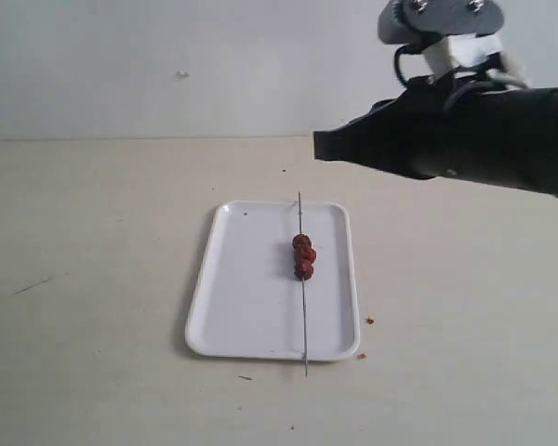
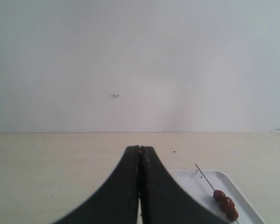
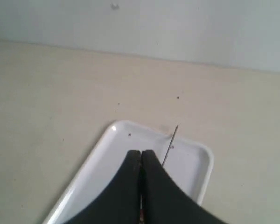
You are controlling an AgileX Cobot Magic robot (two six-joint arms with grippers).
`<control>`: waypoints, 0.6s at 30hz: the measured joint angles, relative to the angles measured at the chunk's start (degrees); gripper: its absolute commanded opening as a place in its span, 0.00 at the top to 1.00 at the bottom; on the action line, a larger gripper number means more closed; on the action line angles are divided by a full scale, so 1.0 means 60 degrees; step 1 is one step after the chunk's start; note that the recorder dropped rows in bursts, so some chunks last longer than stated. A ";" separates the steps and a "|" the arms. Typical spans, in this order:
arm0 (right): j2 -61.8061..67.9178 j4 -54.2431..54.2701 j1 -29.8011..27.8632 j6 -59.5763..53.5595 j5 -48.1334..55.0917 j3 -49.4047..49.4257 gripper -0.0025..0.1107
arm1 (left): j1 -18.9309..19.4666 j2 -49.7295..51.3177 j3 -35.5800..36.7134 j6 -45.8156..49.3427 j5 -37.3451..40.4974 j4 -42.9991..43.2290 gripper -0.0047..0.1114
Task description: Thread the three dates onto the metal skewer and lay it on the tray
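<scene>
So the tray [image 1: 251,279] sits on the pale table [image 1: 93,279], pretty much centre of the exterior view, long side running away from the camera. The metal skewer [image 1: 304,316] lies lengthwise across the right half of it. Its far tip pokes out past the tray's upper rim and its near tip sticks out over the lower rim, toward the bottom of the frame. All three dates [image 1: 303,255] are on the rod, bunched up and touching each other, a bit above the middle of the tray.

The right gripper [image 1: 318,146] hangs in the upper right of the exterior view, above and just right of the skewer's far tip and well clear of everything. In the right wrist view its fingers [image 3: 130,172] are pressed flat together with nothing between them. Past them you can see the tray [image 3: 189,163] and a bit of the skewer [image 3: 171,142], but the dates are hidden there.

The left gripper [image 2: 140,149] only shows up in its own wrist camera. Its black fingers [image 2: 126,186] are squeezed together too, holding nothing. That camera also catches a corner of the tray [image 2: 196,189] with the skewer [image 2: 204,177] and the dates [image 2: 225,204].

A couple of tiny brown crumbs [image 1: 369,321] sit on the table just off the tray's lower right edge.
</scene>
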 measured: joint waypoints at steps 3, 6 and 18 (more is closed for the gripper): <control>-0.1347 0.0003 0.0000 -0.0271 -0.0050 0.0588 0.98 | 0.0000 -0.0950 0.0454 -0.0045 0.0022 -0.0126 0.96; -0.2969 -0.0041 0.0000 -0.0561 -0.0057 0.1243 0.98 | 0.0000 -0.1656 0.0853 -0.0045 0.0184 -0.0145 0.96; -0.8324 -0.0235 0.0000 -0.0907 -0.0071 0.3051 0.98 | 0.0000 -0.2433 0.1525 -0.0045 0.0292 -0.0167 0.96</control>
